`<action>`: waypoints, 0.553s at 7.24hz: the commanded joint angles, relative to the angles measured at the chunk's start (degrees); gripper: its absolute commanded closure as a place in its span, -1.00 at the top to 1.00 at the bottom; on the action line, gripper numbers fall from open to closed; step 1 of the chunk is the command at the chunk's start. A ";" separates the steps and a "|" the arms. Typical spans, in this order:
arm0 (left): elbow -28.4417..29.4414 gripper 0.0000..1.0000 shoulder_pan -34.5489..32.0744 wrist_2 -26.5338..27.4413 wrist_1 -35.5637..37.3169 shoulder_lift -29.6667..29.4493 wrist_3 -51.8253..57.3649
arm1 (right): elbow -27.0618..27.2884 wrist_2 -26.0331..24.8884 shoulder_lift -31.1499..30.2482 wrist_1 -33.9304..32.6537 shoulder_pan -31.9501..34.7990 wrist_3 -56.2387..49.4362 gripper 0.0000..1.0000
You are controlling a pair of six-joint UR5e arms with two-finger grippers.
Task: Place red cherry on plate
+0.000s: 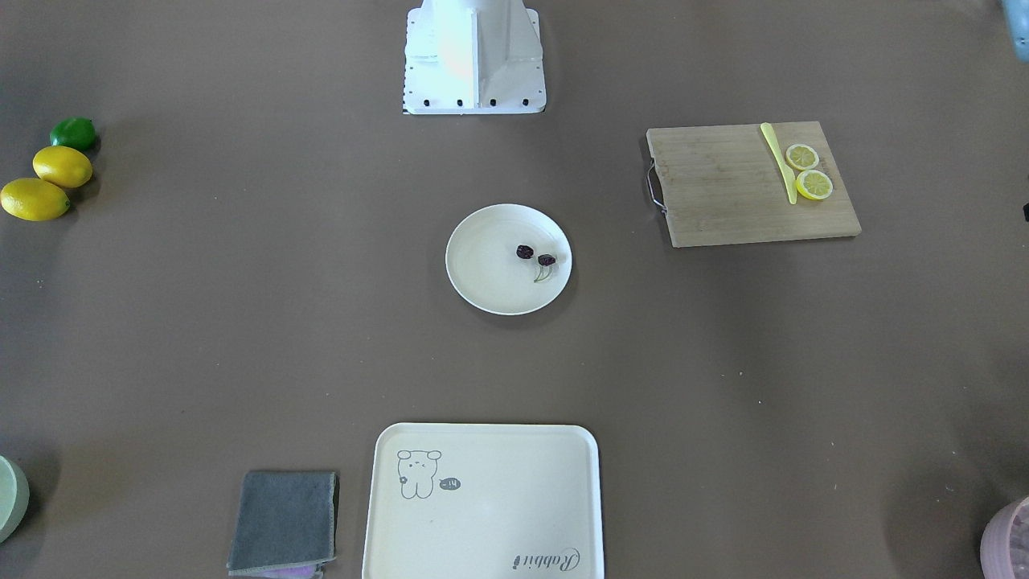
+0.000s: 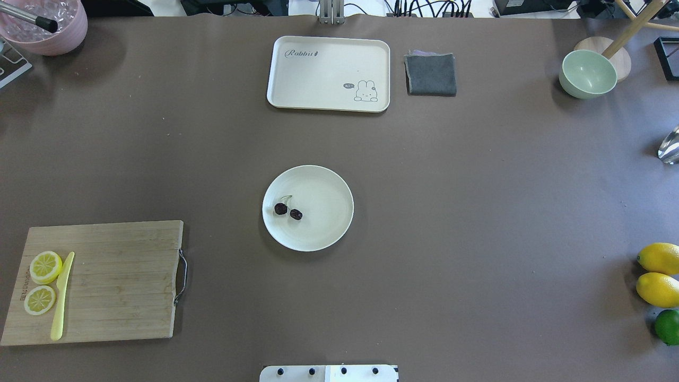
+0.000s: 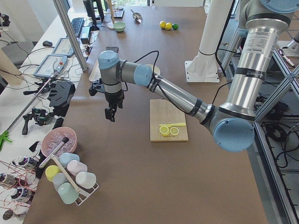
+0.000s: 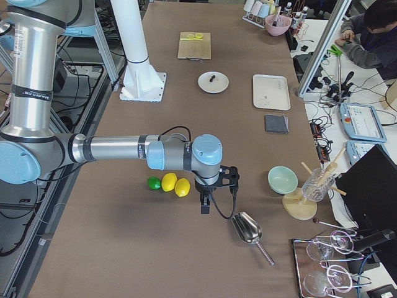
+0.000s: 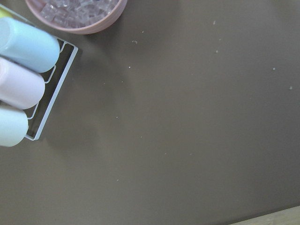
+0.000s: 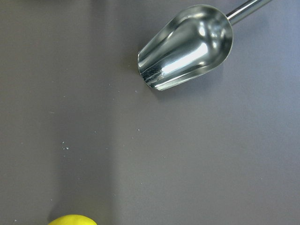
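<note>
The red cherry (image 1: pixel 535 256) (image 2: pixel 287 210), a pair of dark maroon fruits on pale-green stems, lies on the round cream plate (image 1: pixel 490 281) (image 2: pixel 323 217) at the table's middle, toward the side of the robot's left arm. Both arms are far from it. My left gripper (image 3: pixel 110 115) hangs over bare table near the pink bowl, seen only in the exterior left view. My right gripper (image 4: pixel 205 205) hangs between the lemons and the metal scoop, seen only in the exterior right view. The left one is open; whether the right one is open or shut, I cannot tell.
A wooden cutting board (image 2: pixel 116 281) carries two lemon slices (image 2: pixel 42 281) and a yellow knife (image 2: pixel 61 297). A rectangular cream tray (image 2: pixel 329 58) and a grey cloth (image 2: pixel 431 74) lie at the far edge. Two lemons (image 2: pixel 659 275), a lime (image 2: pixel 668 326), a green bowl (image 2: pixel 588 74) and a scoop (image 6: pixel 187 47) sit on the right.
</note>
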 commanded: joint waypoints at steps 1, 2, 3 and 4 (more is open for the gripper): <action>1.14 0.96 -3.71 -0.68 -6.85 6.32 1.33 | -0.04 0.00 -0.05 0.11 0.02 0.01 1.00; 2.88 0.96 -5.90 -5.55 -7.32 7.22 1.51 | 0.05 0.00 -0.05 0.12 0.02 0.01 1.00; 3.51 0.96 -6.44 -9.08 -7.24 9.23 1.51 | 0.05 0.00 -0.05 0.20 0.02 0.01 1.00; 4.91 0.96 -6.53 -9.38 -8.28 10.82 1.25 | 0.05 0.00 -0.05 0.29 0.02 0.01 1.00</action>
